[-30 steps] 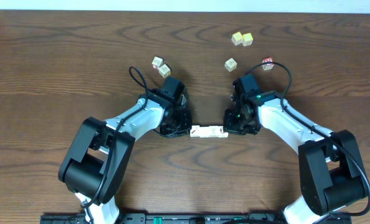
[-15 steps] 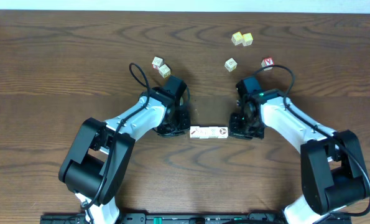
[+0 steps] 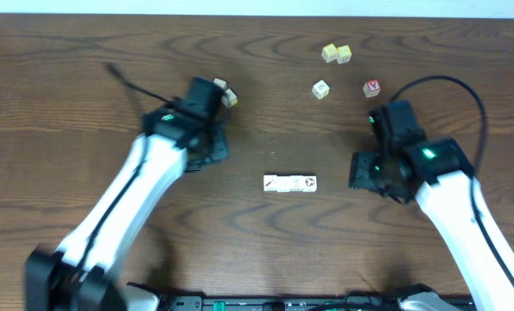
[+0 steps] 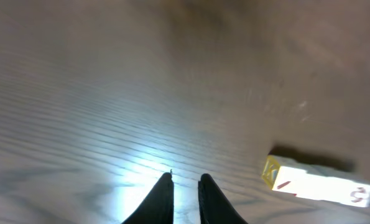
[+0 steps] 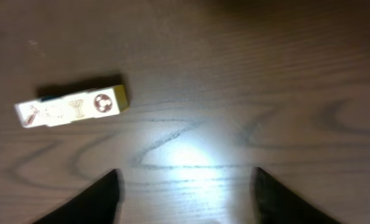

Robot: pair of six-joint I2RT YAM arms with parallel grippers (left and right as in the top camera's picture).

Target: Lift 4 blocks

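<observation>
1. Writing: the blocks carry marks, not words. From my right wrist I read along the row a red diagonal slash, a faint goblet-like figure and a dark ring. The red-bordered cube farther back shows a red letter, perhaps a Y; it is too small to be sure.
2. Direction: the four blocks lie flat in one row, end to end and touching. The long axis runs left to right across the table, with the slash end toward my left arm and the ring end toward my right.
3. Look: they are small whitish wooden cubes with pale tops. The end face beside the ring looks yellowish. From my left wrist the row is blurred, showing a red slash and a yellow end face.
4. Place: the row sits on bare wood between my two grippers and touches neither.
5. My left gripper is well off to the left of the row. Its fingers are only a narrow gap apart, with nothing between them.
6. My right gripper is near the ring end, its jaws spread wide and empty.
7. Two yellowish cubes sit together at the far side.
</observation>
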